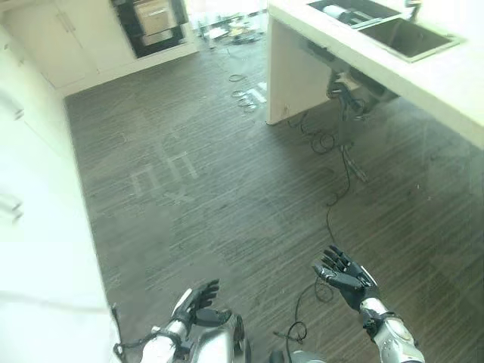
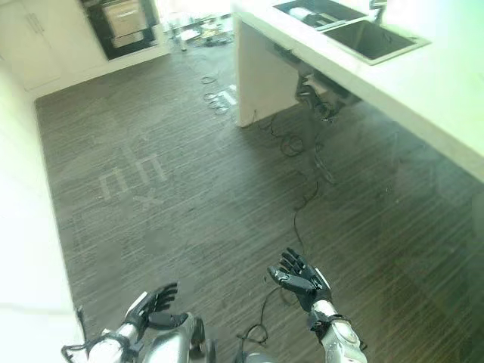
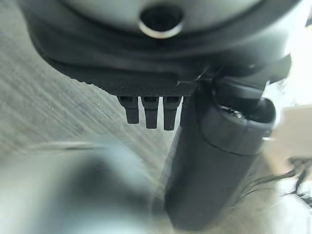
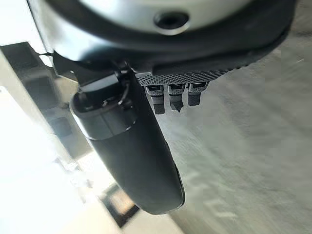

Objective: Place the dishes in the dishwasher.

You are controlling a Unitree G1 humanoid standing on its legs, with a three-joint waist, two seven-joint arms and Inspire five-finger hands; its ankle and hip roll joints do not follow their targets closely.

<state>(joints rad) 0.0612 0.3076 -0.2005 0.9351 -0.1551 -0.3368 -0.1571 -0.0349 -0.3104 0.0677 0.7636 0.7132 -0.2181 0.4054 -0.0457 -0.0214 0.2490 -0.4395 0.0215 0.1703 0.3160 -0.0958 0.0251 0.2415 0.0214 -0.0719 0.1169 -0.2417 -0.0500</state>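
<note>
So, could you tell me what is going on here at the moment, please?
The robot stands on a dark wood-look floor in a kitchen, with nothing in either hand. Its left hand and right hand are both held out low in front of it, fingers relaxed and empty. A white counter with a sink lies ahead on its right, and white cabinets run along its left. No dish is being handled yet, so the loading has not begun.

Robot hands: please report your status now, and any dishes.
Left robot hand open, empty. Right robot hand open, empty. Both over bare floor. Sink far ahead right; no dish held.
</note>
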